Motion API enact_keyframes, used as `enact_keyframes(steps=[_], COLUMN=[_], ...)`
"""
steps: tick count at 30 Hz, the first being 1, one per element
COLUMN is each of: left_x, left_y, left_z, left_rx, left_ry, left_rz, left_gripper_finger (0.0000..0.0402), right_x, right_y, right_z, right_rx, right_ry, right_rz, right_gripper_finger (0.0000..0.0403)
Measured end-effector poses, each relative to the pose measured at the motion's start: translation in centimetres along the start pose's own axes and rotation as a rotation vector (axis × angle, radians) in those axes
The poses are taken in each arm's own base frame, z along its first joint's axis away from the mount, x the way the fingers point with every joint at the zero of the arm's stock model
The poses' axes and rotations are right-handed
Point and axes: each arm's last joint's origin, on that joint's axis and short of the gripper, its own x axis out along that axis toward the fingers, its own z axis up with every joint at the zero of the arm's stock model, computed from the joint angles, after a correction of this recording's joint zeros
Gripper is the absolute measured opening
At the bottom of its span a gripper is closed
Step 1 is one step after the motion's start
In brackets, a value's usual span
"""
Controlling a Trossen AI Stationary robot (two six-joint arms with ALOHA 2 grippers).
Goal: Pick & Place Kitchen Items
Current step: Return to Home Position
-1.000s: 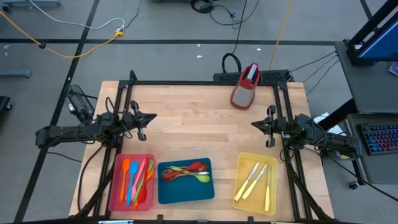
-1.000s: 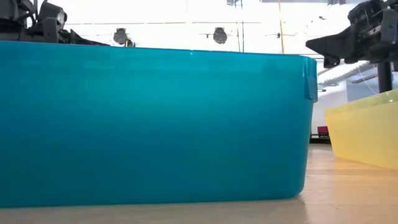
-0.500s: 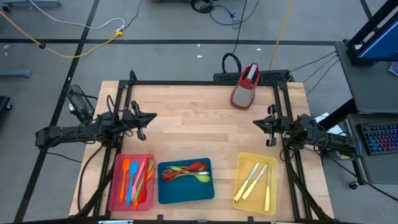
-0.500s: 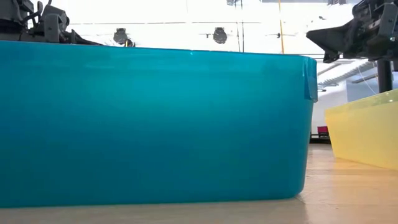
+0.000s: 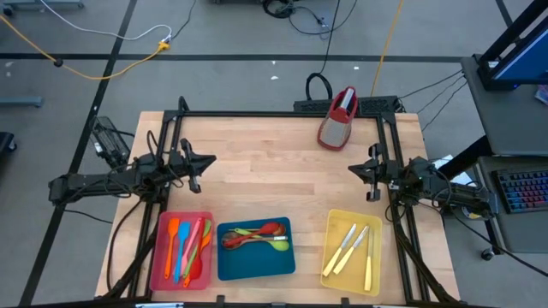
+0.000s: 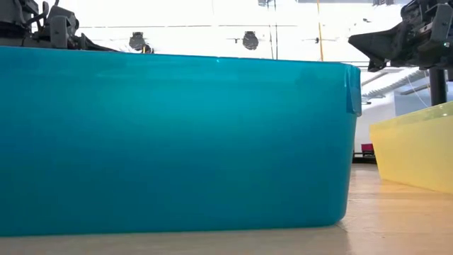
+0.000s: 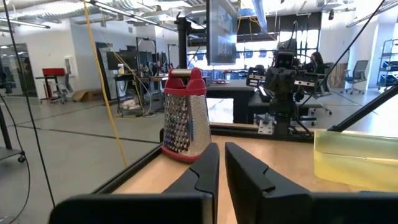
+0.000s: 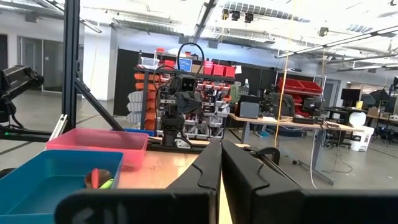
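Both of my arms are drawn back to the sides of the wooden table [image 5: 265, 171]. My left gripper [image 5: 205, 161] hangs above the left edge and my right gripper [image 5: 353, 170] above the right edge. Each has its fingers pressed nearly together with nothing between them.

The utensils are all sorted along the near edge. The spatulas [image 5: 184, 244] lie in the pink bin [image 5: 157, 248], the spoons [image 5: 257, 237] in the blue bin [image 5: 255, 267], and the cream knives [image 5: 349, 248] in the yellow bin [image 5: 377, 224].

I think little can go wrong now, and what remains comes from my own arms as they fold back. The red-topped grater [image 5: 337, 118] stands upright at the far edge, nearer my right side. A wide swing of that arm could tip it (it looks tall for its base). Dropping either wrist too low over the near edge could clip a bin rim and slide the bin. The spatulas are also piled thickly, so a jolt might lift one over the rim.

Only the high view shows what is inside all three bins. The low view gives just the blue wall and a corner of the yellow one, with nothing of the contents. My left wrist view shows the grater standing straight, which the overhead view cannot confirm. My right wrist view looks into the blue bin and catches a bit of red and green there (the spoons, I judge).
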Motion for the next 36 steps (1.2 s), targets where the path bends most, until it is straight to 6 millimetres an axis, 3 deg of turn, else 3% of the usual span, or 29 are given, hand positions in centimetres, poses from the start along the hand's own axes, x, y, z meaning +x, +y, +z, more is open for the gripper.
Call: enact_keyframes(steps=[29, 36], left_x=[0.00, -0.09], left_y=[0.02, 0.77], left_z=[0.01, 0.03], left_rx=[0.001, 0.045], left_ry=[0.000, 0.013], left_rz=[0.007, 0.257], left_gripper_finger=[0.0035, 0.0035], right_x=[0.00, 0.00], right_y=[0.00, 0.00], right_z=[-0.02, 0.00], right_rx=[0.000, -0.017], right_ry=[0.000, -0.001], right_rz=[0.000, 0.000], right_gripper_finger=[0.0009, 0.0009])
